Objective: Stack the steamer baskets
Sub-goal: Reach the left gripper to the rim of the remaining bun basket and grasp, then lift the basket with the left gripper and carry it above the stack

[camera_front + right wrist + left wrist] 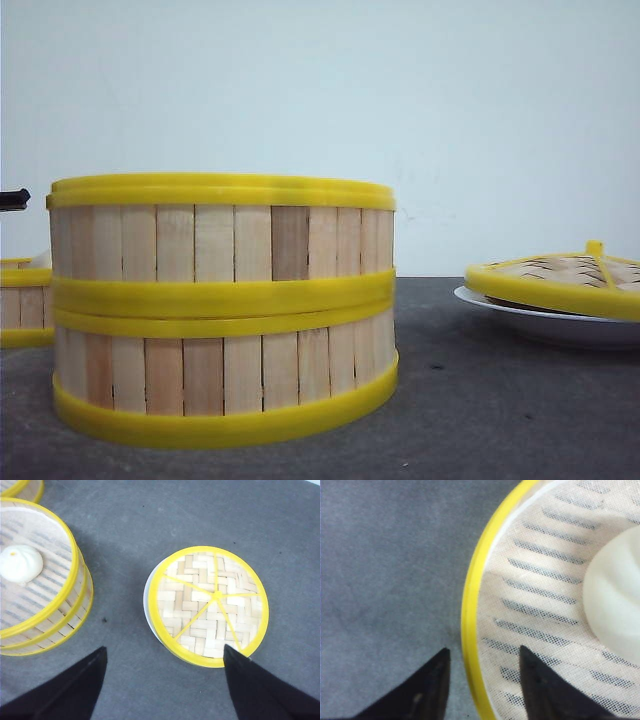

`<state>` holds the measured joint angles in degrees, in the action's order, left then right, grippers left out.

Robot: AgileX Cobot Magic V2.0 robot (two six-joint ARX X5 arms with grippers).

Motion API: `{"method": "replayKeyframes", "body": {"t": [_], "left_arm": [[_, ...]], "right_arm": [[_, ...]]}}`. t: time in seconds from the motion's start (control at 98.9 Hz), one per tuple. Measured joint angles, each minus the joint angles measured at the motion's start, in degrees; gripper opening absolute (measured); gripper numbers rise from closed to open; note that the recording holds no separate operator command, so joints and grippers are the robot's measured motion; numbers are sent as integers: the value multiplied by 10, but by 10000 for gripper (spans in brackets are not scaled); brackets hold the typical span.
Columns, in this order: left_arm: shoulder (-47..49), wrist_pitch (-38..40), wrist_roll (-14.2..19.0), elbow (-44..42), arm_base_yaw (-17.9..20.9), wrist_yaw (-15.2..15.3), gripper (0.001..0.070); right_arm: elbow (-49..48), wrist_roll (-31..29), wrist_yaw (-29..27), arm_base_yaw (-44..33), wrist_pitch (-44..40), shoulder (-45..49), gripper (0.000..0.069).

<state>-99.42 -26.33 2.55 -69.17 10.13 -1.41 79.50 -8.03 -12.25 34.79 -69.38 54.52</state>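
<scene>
— Both grippers first: where are they and how do the jaws stand?
— Left gripper [482,680] hangs with its dark fingers apart, straddling the yellow rim of the third steamer basket [470,605]; one finger is outside over the grey table [380,570], the other inside over the mesh liner. Nothing is clamped. Right gripper [165,680] is spread wide and empty above the table, just beside the woven lid [210,605].
— And the biggest thing on the table?
— Two stacked steamer baskets [225,310], one squarely on the other, fill the middle of the front view. The upper one holds a white bun [20,562].
— The third basket?
— It stands apart at the left edge of the front view [22,300], also with something pale and bun-like inside.
— Anything around or in the way?
— The lid rests on a white plate [540,322] to the right, well apart from the stack. Open table lies between stack and lid.
</scene>
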Motion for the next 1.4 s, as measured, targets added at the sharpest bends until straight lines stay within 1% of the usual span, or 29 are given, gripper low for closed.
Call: {"method": "replayKeyframes", "body": {"t": [0.071, 0.111, 0.162, 0.233, 0.415, 0.526, 0.617, 0.748, 0.839, 0.92, 1.122, 1.284, 1.335, 1.395], "left_arm": [[-1, -1, 0, 0, 2, 0, 109], [-2, -1, 0, 0, 2, 2, 74], [-2, -1, 2, 0, 3, 3, 50], [-3, -1, 2, -1, 3, 3, 38], [-3, -1, 2, -3, 3, 2, 32], [-4, -18, 1, -18, 3, 1, 32], [-4, -40, 0, -44, 3, -3, 32], [-4, -81, -7, -92, 3, -21, 31], [-4, -110, -17, -126, 2, -23, 32], [-4, -124, -20, -151, 3, -27, 32], [23, -155, -22, -193, 3, -55, 32], [56, -186, -30, -229, 3, -85, 32], [66, -192, -30, -236, 3, -99, 32], [78, -202, -30, -241, 3, -125, 32]], "right_arm": [[0, 0, 0, 0, 0, 0, 455], [0, 0, 0, 0, 0, 0, 455], [0, 0, 0, 0, 0, 0, 455], [0, 0, 0, 0, 0, 0, 455], [0, -4, 0, 0, -1, 0, 455], [0, -8, 0, 0, -5, 0, 455], [0, -11, 0, 0, -6, 0, 455], [0, -13, 0, 0, -7, 0, 455], [0, -14, 0, 0, -7, 0, 455], [0, -14, 0, 0, -7, 0, 455], [0, -14, 0, 0, -7, 0, 455], [0, -14, 0, 0, -7, 0, 455], [0, -14, 0, 0, -7, 0, 455], [0, -14, 0, 0, -7, 0, 455]]}}
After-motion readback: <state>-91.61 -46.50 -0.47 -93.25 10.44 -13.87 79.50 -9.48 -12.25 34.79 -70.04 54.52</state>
